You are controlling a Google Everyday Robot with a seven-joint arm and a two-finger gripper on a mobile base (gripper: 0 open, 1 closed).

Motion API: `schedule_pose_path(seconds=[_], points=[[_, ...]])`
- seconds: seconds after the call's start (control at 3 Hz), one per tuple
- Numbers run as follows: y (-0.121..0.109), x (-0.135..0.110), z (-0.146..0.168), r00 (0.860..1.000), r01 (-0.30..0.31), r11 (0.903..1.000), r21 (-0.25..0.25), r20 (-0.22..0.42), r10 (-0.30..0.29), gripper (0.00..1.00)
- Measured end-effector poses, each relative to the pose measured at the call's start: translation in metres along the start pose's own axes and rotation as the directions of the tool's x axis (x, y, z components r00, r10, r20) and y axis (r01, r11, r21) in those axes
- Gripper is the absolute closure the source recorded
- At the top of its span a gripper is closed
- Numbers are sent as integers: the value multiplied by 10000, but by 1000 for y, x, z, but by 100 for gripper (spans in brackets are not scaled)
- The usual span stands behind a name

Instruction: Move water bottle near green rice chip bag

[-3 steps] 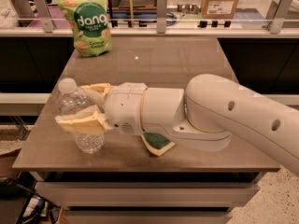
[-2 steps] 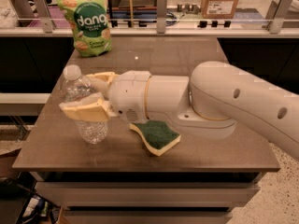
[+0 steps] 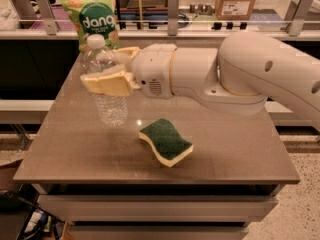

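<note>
The water bottle (image 3: 111, 106) is a clear ribbed bottle with a white cap, held upright and lifted off the table. My gripper (image 3: 111, 69) reaches in from the right and is shut on the bottle's middle, one cream finger (image 3: 107, 83) in front of it and the other behind. The green rice chip bag (image 3: 93, 15) stands upright at the table's far left edge, just behind the bottle's cap in this view. The bottle's label band is hidden by the finger.
A green-topped yellow sponge (image 3: 166, 142) lies on the brown table (image 3: 75, 154) in front of the arm. The thick white arm (image 3: 250, 69) spans the table's right half. A counter with rails and a cardboard box (image 3: 238, 1) runs behind the table.
The gripper has lifted the bottle and carried it away from the front left toward the back of the table, closer to the chip bag. The sponge, earlier partly covered by the arm, now shows fully.
</note>
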State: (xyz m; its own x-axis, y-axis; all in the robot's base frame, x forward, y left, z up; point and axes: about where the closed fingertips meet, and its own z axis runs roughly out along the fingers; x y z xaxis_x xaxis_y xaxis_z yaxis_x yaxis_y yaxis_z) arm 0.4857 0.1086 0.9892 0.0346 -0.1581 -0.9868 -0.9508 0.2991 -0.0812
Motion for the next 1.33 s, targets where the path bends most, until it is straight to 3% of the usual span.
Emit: schedule_pose_path(seconds=[0.67,1.0,1.33], points=[[-77,-12,-27,9985,-499,9875,1498,-157,528,100],[-114,-22,-34,9977,-408,9780,2045,-443,509,100],[-152,-39,-37,9983,131,9658,2588,-574,19,100]])
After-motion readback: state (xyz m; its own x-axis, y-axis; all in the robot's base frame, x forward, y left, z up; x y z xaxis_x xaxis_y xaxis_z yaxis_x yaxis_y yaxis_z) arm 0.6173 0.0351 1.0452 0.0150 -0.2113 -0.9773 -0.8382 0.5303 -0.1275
